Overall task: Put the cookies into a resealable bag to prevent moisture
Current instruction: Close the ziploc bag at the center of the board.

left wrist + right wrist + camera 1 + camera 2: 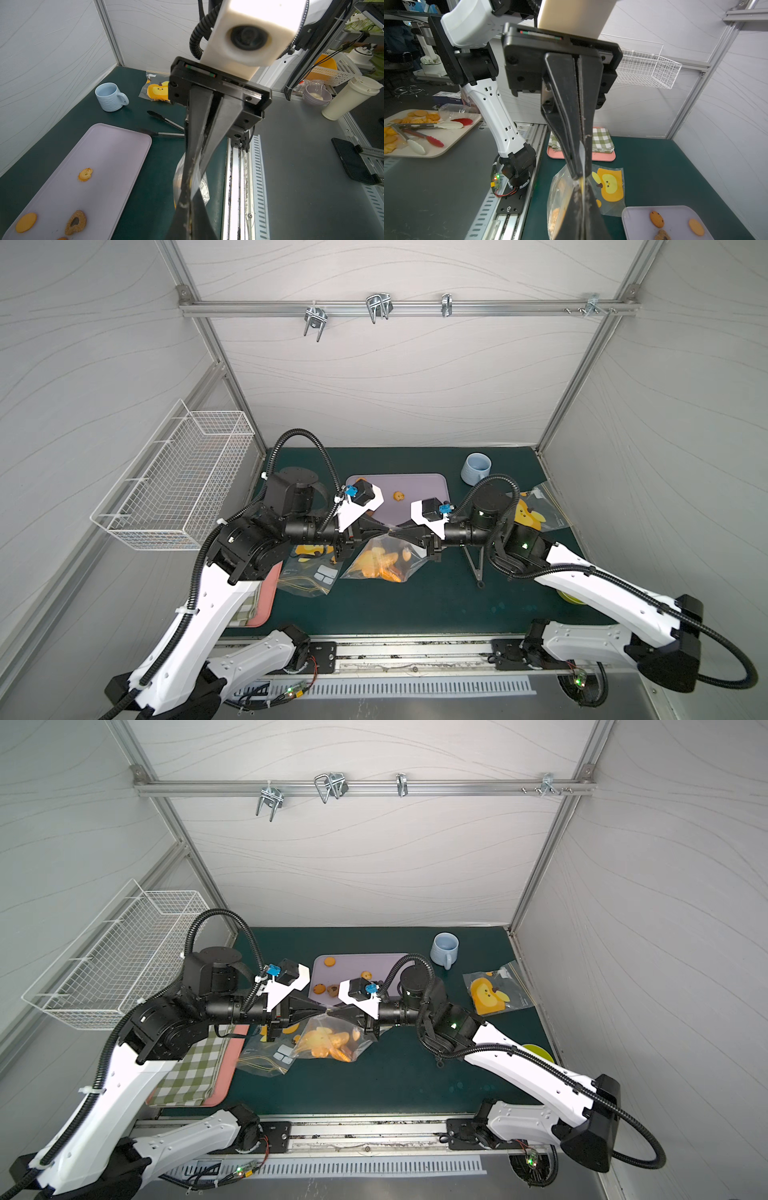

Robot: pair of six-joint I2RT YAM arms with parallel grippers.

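in both top views the left gripper (380,532) and right gripper (402,534) meet tip to tip, both pinched on the top edge of the clear bag (384,545), which sags below holding most cookies (376,563). left wrist view: a few loose cookies (85,174) sit on the tray (104,155), so sealing now would leave them out. right wrist view: the pinch is thin; a slip would spill the bag.

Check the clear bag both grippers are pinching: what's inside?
A pile of orange-golden cookies shows through the clear bag. The count is unclear because they overlap. The left gripper and right gripper, both shut on its top edge, hide whether it's sealed.
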